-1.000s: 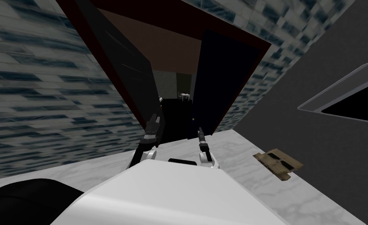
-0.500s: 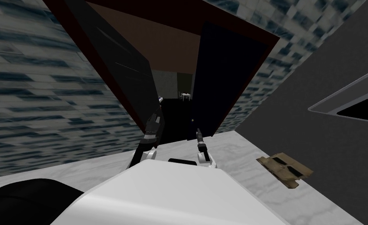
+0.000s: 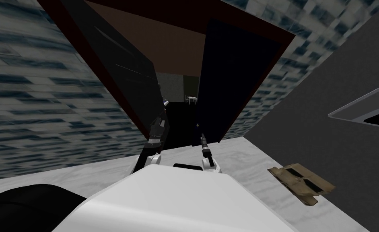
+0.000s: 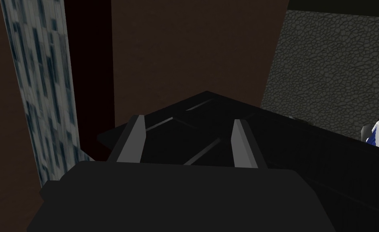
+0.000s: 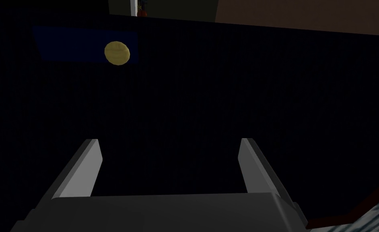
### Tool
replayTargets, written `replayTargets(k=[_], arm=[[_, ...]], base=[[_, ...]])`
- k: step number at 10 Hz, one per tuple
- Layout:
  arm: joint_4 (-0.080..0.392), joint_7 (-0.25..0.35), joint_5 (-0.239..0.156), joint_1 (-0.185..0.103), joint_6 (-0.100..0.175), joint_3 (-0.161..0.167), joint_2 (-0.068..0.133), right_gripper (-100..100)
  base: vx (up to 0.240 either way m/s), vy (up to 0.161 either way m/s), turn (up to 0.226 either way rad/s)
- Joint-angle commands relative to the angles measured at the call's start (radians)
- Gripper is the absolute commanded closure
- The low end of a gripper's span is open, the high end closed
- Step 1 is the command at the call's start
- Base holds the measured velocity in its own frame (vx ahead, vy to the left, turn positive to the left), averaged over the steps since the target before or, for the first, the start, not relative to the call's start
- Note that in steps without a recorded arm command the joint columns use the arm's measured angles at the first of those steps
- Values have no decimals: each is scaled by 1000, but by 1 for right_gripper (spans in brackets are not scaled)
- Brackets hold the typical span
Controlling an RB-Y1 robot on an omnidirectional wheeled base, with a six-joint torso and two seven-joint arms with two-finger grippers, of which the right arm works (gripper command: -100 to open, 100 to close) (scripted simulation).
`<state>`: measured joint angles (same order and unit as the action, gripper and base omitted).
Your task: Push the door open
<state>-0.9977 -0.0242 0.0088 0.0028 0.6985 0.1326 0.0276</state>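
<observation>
A double door stands in a dark red frame (image 3: 84, 52) in the head view. Its left leaf (image 3: 124, 68) is dark and panelled, its right leaf (image 3: 233, 76) near black, and both are swung partly away with a gap between them. My left gripper (image 3: 159, 125) is at the left leaf's lower free edge. In the left wrist view it (image 4: 186, 129) is open, with the panelled leaf (image 4: 209, 117) just beyond the fingertips. My right gripper (image 3: 202, 139) is at the right leaf's foot. It (image 5: 168, 145) is open before the dark leaf (image 5: 225, 88), below a round yellow knob (image 5: 117, 52).
Blue-grey tiled walls (image 3: 44, 100) flank the doorway. A grey wall (image 3: 325, 100) with a framed opening (image 3: 365, 110) runs on the right. A flat tan object (image 3: 301, 184) lies on the marble floor (image 3: 245, 161). Through the gap a white table (image 3: 191, 98) shows far off.
The whole head view has shifted: the doorway looks slightly larger and the tan object has slid right and down, so I have moved forward and turned a little. Both grippers stay open.
</observation>
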Motion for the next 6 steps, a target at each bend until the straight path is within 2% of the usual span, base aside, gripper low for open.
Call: replayTargets(k=[1,6], arm=[[48,-3,-2,-20,12,4,-10,-100],[158,-4,-6,-60,38,17,-32,-100]], base=[[72,-65,47],[89,-71,36]])
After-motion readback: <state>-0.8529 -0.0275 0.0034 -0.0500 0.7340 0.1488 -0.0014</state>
